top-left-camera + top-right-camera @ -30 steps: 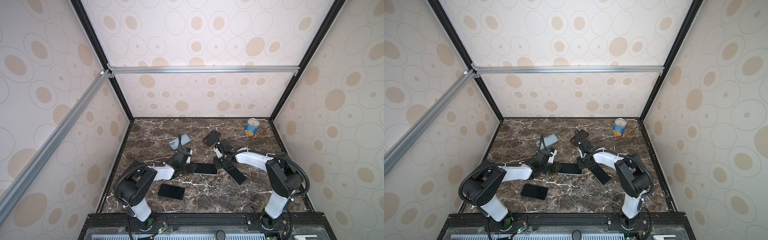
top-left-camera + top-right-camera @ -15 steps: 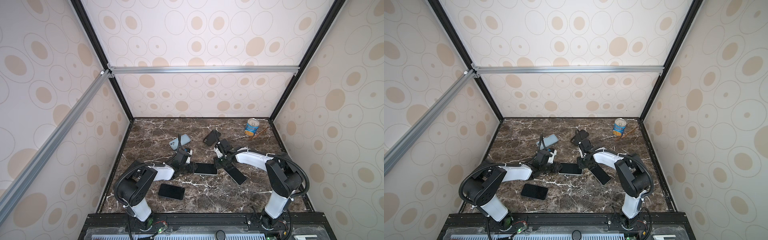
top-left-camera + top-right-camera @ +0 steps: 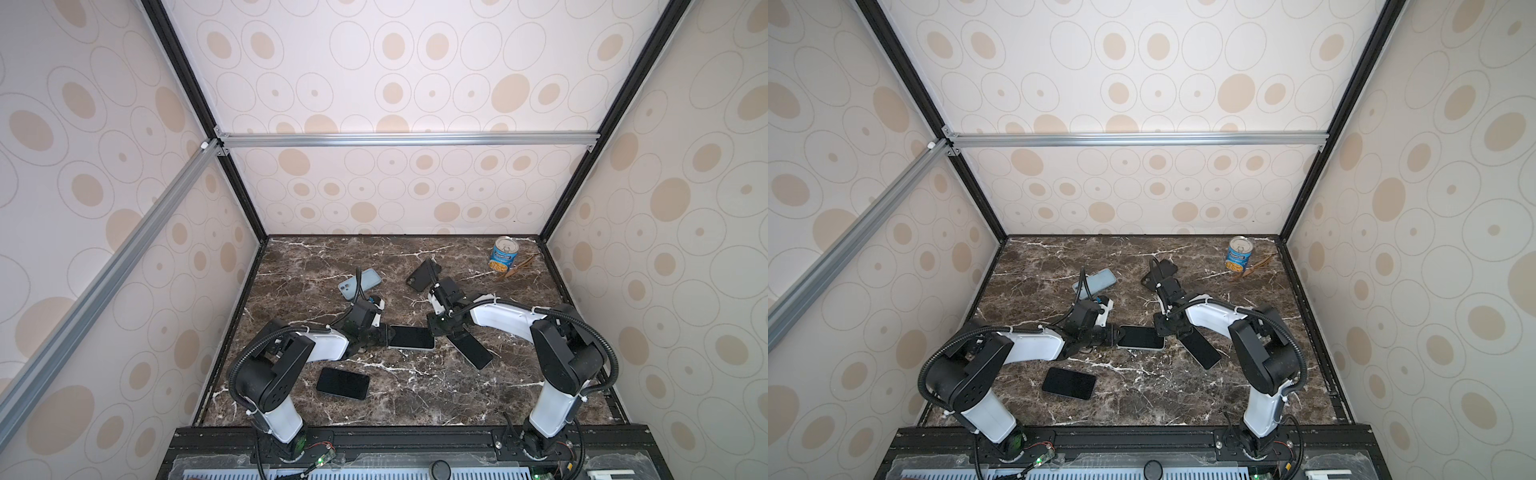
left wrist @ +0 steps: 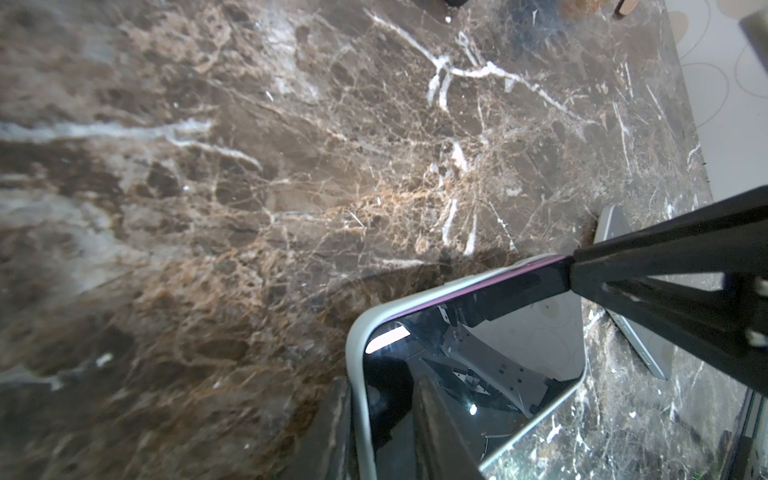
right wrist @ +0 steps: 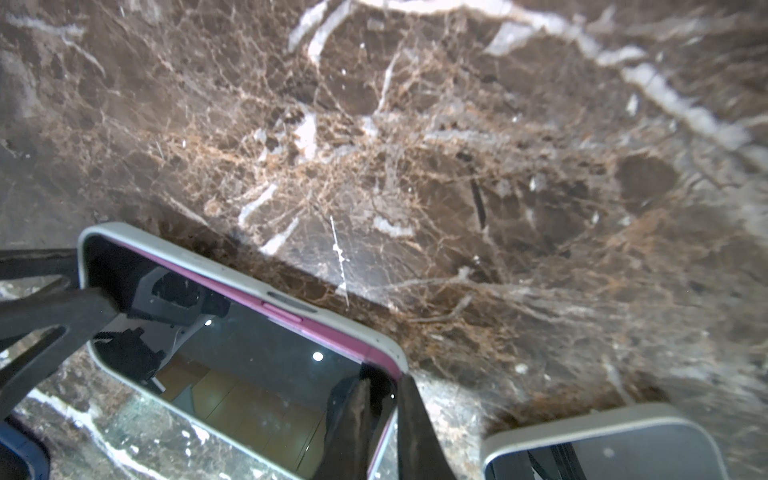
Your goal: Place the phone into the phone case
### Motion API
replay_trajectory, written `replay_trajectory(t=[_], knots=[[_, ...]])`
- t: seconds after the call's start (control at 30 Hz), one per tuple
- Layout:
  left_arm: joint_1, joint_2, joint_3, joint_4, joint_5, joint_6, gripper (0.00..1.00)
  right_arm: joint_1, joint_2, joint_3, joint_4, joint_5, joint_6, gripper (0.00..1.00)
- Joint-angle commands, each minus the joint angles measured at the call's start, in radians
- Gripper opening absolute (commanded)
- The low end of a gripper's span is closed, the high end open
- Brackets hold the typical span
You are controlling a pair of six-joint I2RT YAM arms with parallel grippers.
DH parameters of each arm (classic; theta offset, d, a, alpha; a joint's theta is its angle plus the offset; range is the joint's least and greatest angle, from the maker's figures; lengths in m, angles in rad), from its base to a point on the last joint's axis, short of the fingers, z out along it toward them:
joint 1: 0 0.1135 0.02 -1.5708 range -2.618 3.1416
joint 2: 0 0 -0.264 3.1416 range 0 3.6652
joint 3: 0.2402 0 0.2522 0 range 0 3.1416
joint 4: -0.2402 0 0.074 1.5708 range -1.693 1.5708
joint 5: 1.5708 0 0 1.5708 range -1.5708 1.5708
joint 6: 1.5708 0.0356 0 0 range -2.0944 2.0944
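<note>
Phone lay flat mid-bench, screen up: glossy black glass, pink frame. It sat inside the pale grey phone case, with the pink edge showing along one long rim. Left hand pinched the phone case at its short end. Right hand was pressed together on the opposite corner.

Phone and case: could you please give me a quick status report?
Left gripper shut on one end of the case. Right gripper shut on opposite corner. Phone inside, pink edge showing. Spare phone close beside it.
</note>
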Motion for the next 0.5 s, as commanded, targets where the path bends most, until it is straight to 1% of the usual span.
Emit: replay_trajectory(t=[0.0, 0.23, 0.4, 0.47], knots=[[0.003, 0.019, -0.013, -0.011, -0.009, -0.008, 0.27, 0.033, 0.168, -0.085, -0.039, 0.058, -0.007, 0.14], [0.004, 0.013, -0.018, -0.016, -0.008, -0.008, 0.27, 0.046, 0.213, -0.092, -0.038, 0.05, -0.002, 0.14], [0.003, 0.004, -0.018, -0.023, -0.012, -0.007, 0.27, 0.047, 0.165, -0.1, -0.04, 0.045, 0.007, 0.14], [0.004, -0.002, -0.02, -0.023, -0.018, -0.007, 0.27, 0.047, 0.15, -0.067, -0.064, 0.045, 0.001, 0.14]])
